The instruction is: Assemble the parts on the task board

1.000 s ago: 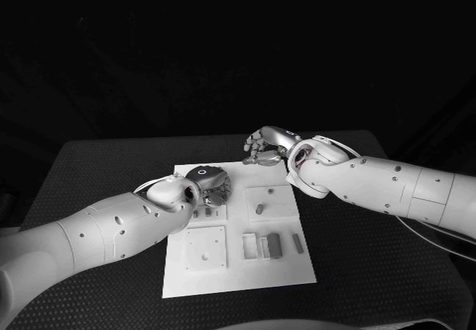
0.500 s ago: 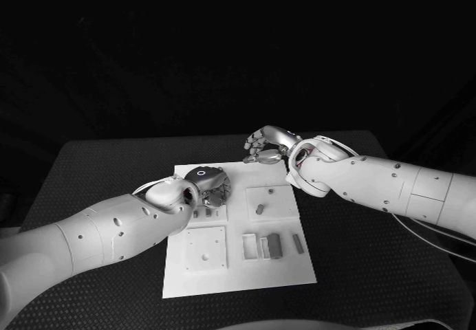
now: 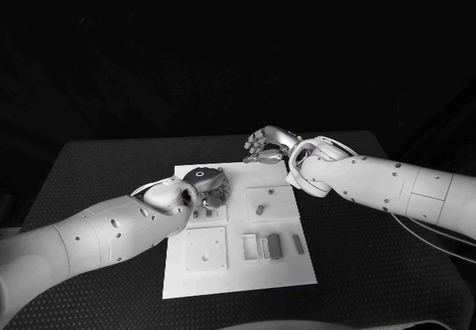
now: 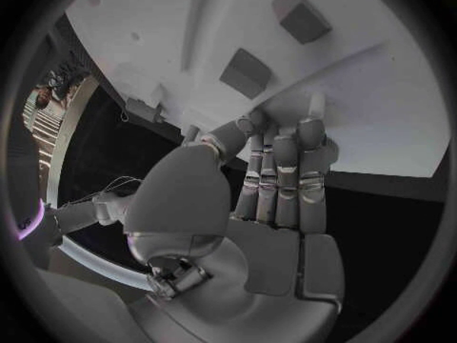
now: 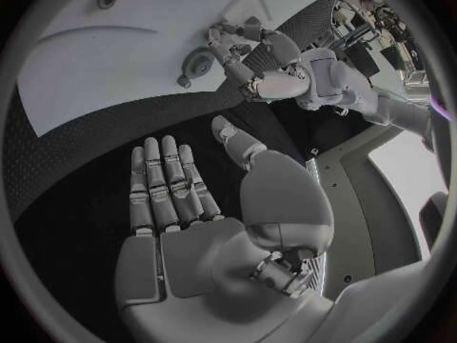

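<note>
— Left hand (image 3: 203, 187)?
— Fingers straight and together, empty, tips on the white board (image 3: 213, 258); it has barely moved since before.
— Right hand (image 3: 266, 148)?
— Flat, spread, empty, unmoved beyond the board's far edge; grey parts (image 3: 274, 244) lie on it.

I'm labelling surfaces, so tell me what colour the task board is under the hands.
White; the task board shows best in the head view, against the black table.

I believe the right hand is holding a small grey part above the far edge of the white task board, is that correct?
Not quite: the right wrist view shows the right hand open and holding nothing, fingers straight; it does hover by the far edge of the white task board.
</note>
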`<state>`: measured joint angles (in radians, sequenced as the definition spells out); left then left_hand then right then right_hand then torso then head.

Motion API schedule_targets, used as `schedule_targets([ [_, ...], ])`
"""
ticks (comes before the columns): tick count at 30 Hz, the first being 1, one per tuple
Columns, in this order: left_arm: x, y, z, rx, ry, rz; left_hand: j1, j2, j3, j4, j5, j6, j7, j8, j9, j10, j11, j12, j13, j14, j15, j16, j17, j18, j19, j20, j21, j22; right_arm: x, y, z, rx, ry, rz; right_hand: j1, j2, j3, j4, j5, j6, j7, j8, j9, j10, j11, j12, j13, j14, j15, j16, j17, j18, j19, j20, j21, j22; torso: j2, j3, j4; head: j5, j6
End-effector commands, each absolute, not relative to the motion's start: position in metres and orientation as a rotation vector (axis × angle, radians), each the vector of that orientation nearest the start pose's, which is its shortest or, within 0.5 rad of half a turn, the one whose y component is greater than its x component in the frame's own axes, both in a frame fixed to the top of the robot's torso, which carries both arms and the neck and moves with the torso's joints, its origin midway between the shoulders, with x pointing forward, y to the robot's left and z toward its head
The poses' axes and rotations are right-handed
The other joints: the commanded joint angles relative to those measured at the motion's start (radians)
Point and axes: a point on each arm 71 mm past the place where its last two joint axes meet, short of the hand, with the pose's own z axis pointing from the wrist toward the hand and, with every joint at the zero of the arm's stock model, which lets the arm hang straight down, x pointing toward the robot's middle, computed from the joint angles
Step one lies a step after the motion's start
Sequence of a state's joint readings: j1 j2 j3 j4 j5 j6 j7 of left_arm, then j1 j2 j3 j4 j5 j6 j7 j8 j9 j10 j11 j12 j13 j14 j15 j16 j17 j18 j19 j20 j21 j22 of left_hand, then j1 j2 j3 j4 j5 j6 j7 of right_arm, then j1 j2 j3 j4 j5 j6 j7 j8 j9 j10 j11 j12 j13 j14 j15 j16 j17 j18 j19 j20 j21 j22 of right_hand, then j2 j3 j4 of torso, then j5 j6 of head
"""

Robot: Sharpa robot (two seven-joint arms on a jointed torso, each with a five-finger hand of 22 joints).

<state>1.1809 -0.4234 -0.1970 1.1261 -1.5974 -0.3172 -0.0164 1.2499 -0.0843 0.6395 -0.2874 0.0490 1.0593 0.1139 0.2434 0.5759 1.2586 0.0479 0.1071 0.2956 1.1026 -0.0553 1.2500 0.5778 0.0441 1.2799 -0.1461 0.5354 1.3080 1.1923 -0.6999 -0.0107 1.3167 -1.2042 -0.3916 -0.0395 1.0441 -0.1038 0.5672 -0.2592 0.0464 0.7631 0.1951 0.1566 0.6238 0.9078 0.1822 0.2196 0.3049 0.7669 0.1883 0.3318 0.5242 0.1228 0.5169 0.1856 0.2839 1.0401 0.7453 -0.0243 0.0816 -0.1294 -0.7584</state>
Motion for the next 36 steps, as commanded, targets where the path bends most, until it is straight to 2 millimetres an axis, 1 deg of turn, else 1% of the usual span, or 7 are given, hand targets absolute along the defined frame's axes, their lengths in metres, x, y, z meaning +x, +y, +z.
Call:
schedule_targets([
  [1,0.508,0.086,-0.262,0.504,1.696,-0.652,0.011,0.001,0.006,-0.001,0.004,0.005,-0.001,0.003,0.001,0.012,0.010,0.000,0.005,0.006,0.001,0.000,-0.001,0.086,0.002,-0.003,0.002,0.016,0.526,-0.190,-0.187,0.117,1.628,0.766,0.005,-0.001,-0.002,0.005,0.002,-0.008,0.028,-0.005,-0.001,-0.006,0.001,-0.004,-0.003,-0.007,-0.002,-0.006,-0.002,-0.001,0.000,0.003,-0.006,-0.001,0.000,-0.0005,0.0001,-0.001,0.000],
  [7,0.508,0.088,-0.255,0.487,1.665,-0.667,0.012,0.001,0.007,-0.001,0.004,0.006,-0.002,0.005,0.001,0.015,0.009,0.000,0.006,0.010,0.001,-0.001,-0.003,0.086,0.004,-0.003,0.001,0.015,0.526,-0.190,-0.188,0.118,1.626,0.764,0.005,-0.002,-0.003,0.006,0.002,-0.009,0.029,-0.004,-0.002,-0.006,0.002,-0.004,-0.007,-0.008,-0.001,-0.008,-0.003,-0.001,-0.001,0.003,-0.008,-0.001,0.000,-0.0020,0.0014,-0.002,0.000],
  [13,0.510,0.090,-0.246,0.467,1.636,-0.683,0.012,0.000,0.008,0.000,0.004,0.008,-0.003,0.006,0.001,0.017,0.008,-0.001,0.007,0.013,0.000,-0.002,-0.004,0.086,0.008,-0.004,0.000,0.014,0.526,-0.190,-0.188,0.117,1.626,0.765,0.004,-0.002,-0.004,0.007,0.002,-0.009,0.029,-0.004,-0.003,-0.005,0.002,-0.004,-0.009,-0.008,0.000,-0.009,-0.005,-0.001,-0.001,0.004,-0.010,-0.001,0.000,-0.0005,0.0009,0.000,0.002],
  [18,0.512,0.094,-0.235,0.433,1.622,-0.702,0.011,-0.002,0.007,0.000,0.004,0.008,-0.003,0.007,0.001,0.018,0.008,-0.002,0.008,0.016,0.000,-0.003,-0.005,0.086,0.010,-0.005,0.000,0.014,0.527,-0.191,-0.188,0.119,1.627,0.762,0.004,-0.003,-0.004,0.007,0.002,-0.009,0.030,-0.003,-0.003,-0.004,0.002,-0.004,-0.011,-0.008,0.001,-0.010,-0.005,-0.001,-0.001,0.004,-0.010,0.000,0.000,-0.0017,0.0009,0.001,0.003],
  [26,0.516,0.108,-0.222,0.407,1.642,-0.688,0.010,-0.001,0.007,0.001,0.005,0.010,-0.004,0.008,0.002,0.019,0.008,-0.003,0.009,0.017,-0.001,-0.005,-0.006,0.085,0.011,-0.005,-0.001,0.013,0.527,-0.193,-0.188,0.121,1.631,0.757,0.004,-0.004,-0.005,0.008,0.002,-0.009,0.030,-0.003,-0.004,-0.004,0.003,-0.004,-0.015,-0.009,0.002,-0.011,-0.007,-0.001,-0.002,0.004,-0.012,0.000,-0.002,-0.0015,0.0029,0.002,0.002],
  [30,0.514,0.116,-0.220,0.404,1.649,-0.679,0.009,-0.001,0.007,0.001,0.005,0.010,-0.004,0.008,0.002,0.020,0.008,-0.003,0.009,0.017,-0.001,-0.005,-0.006,0.085,0.011,-0.005,-0.002,0.013,0.527,-0.194,-0.188,0.123,1.632,0.754,0.004,-0.005,-0.005,0.008,0.002,-0.010,0.030,-0.002,-0.004,-0.004,0.003,-0.004,-0.017,-0.010,0.002,-0.012,-0.008,-0.002,-0.003,0.005,-0.013,0.000,-0.001,-0.0011,0.0022,0.000,0.002],
  [36,0.513,0.126,-0.221,0.401,1.659,-0.666,0.009,-0.001,0.007,0.001,0.005,0.010,-0.004,0.008,0.001,0.020,0.007,-0.003,0.010,0.017,-0.001,-0.006,-0.007,0.084,0.010,-0.005,-0.002,0.013,0.528,-0.196,-0.189,0.125,1.632,0.749,0.006,-0.006,-0.006,0.009,0.002,-0.011,0.028,-0.001,-0.006,-0.003,0.002,-0.004,-0.024,-0.015,0.002,-0.016,-0.011,-0.003,-0.007,0.005,-0.017,0.001,0.000,-0.0021,0.0009,0.001,0.002],
])
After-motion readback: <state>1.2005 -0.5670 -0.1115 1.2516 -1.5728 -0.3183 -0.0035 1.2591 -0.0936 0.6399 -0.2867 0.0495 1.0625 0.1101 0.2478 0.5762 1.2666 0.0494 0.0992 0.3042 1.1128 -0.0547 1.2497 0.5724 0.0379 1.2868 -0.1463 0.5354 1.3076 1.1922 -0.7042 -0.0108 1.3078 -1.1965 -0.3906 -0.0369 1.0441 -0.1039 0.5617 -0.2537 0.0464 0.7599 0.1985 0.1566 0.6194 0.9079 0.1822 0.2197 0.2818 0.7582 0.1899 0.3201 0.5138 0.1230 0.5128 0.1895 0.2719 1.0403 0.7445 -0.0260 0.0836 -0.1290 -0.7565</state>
